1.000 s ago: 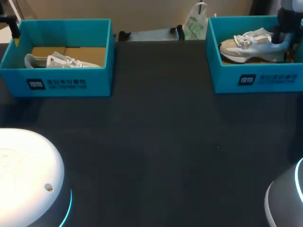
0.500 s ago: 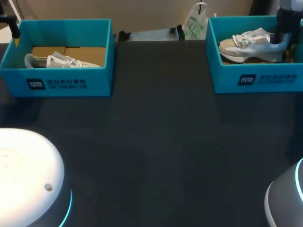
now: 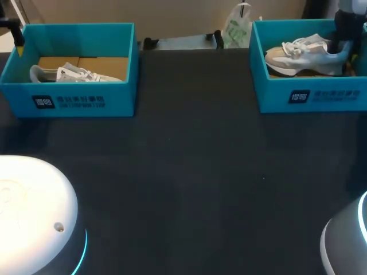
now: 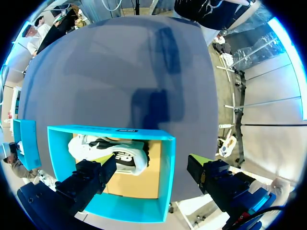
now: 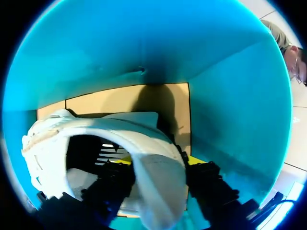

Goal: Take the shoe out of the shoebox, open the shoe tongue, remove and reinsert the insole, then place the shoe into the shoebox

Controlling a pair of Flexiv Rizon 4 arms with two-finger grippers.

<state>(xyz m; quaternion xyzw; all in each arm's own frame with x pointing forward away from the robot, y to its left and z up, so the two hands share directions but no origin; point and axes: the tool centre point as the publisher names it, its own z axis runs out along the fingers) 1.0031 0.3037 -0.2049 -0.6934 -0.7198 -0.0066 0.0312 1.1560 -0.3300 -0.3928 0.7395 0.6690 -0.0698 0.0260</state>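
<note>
A grey-and-white shoe lies in the teal shoebox at the back right. My right gripper reaches down into that box at the shoe's heel. In the right wrist view the two yellow-tipped fingers press on the heel collar of the shoe from both sides, so the right gripper is shut on it. A second shoe lies in the teal shoebox at the back left. My left gripper hangs above that box's left end. In its wrist view the left gripper is wide open and empty over the box wall and shoe.
A white plastic bag and black clamps sit at the table's back edge between the boxes. The dark tabletop stretches between the boxes and my arm bases at the front corners.
The right gripper's fingers have closed in on the shoe's heel, and the shoe has shifted slightly in the right box. The left arm has not moved.
</note>
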